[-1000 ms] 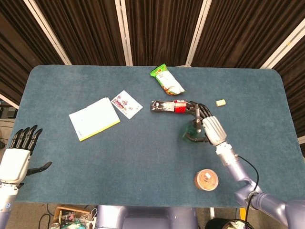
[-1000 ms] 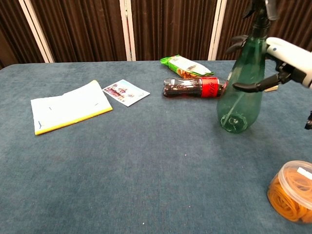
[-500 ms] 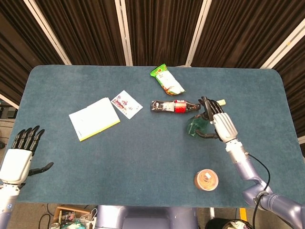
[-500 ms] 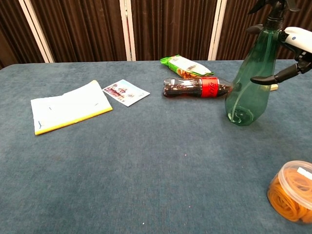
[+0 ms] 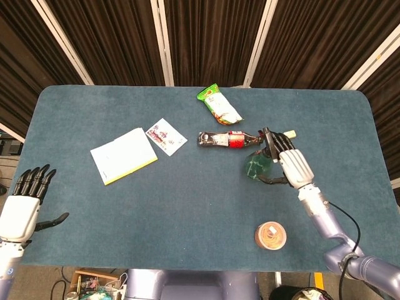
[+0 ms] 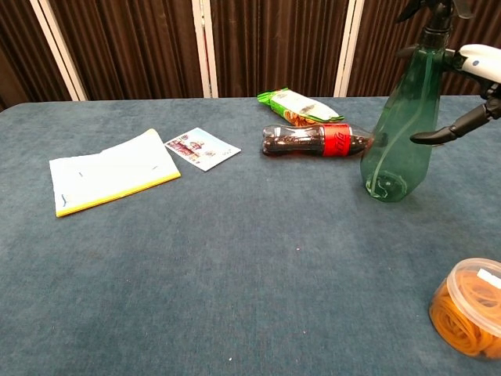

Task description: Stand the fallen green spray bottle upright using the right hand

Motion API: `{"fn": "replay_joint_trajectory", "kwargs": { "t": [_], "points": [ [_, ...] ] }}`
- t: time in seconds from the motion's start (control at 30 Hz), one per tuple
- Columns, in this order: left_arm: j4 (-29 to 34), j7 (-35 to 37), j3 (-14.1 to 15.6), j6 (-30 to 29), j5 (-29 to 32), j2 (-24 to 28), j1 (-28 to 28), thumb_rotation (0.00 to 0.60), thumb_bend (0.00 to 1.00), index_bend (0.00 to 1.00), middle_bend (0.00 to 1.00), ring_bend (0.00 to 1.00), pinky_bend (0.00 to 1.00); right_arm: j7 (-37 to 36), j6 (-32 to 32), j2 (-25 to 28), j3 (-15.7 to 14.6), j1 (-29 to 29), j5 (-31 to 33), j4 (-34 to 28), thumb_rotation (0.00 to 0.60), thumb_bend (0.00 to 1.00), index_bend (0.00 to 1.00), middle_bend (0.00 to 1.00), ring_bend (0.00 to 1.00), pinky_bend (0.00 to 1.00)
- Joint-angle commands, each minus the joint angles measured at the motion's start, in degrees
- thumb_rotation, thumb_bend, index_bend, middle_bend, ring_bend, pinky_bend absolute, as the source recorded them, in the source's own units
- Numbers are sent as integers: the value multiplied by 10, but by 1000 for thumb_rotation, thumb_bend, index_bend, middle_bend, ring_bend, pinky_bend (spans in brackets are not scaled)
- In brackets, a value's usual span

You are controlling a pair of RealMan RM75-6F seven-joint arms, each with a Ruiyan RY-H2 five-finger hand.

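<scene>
A blue tabletop (image 5: pixel 187 206) carries everything, with dark curtains behind its far edge. Nearest, by the front edge toward the right, sits a round tub of orange rubber bands (image 6: pixel 472 307), with open cloth on its left. The left hand (image 5: pixel 25 205) hovers off the front left corner, fingers spread and holding nothing. Farther in, right of centre, the green spray bottle (image 6: pixel 401 125) stands upright on its base. The right hand (image 5: pixel 289 164) is just beside it on the right, thumb reaching toward the bottle; whether the fingers grip it cannot be told. A cola bottle (image 6: pixel 313 141) lies on its side, cap just beside the spray bottle's left. A notebook (image 5: pixel 123 155) and a card (image 5: pixel 165 136) lie left of centre. A green snack packet (image 5: pixel 219 105) lies toward the far edge.
</scene>
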State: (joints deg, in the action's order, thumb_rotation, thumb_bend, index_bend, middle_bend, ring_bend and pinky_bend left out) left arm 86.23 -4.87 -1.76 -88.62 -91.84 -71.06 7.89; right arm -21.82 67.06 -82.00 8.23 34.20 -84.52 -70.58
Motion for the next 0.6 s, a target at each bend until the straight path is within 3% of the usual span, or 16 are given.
{"fn": "replay_joint_trajectory", "kwargs": {
  "t": [0.03,0.37,0.6],
  "points": [
    [1,1,0,-1,0,1,-1,600,66,0,0,0,61,21,-8,21,-3,-6,8,-23,600,190,0,0,0,0],
    [3,4,1,-8,-5,4,-4,600,67,0,0,0,61,84,-14,64,-10,-21,19,-56,600,165,0,0,0,0],
    [4,5,-1,-13,-2,7,-8,600,67,0,0,0,61,257,30,129,-29,-79,55,-104,600,167,0,0,0,0]
  ]
}}
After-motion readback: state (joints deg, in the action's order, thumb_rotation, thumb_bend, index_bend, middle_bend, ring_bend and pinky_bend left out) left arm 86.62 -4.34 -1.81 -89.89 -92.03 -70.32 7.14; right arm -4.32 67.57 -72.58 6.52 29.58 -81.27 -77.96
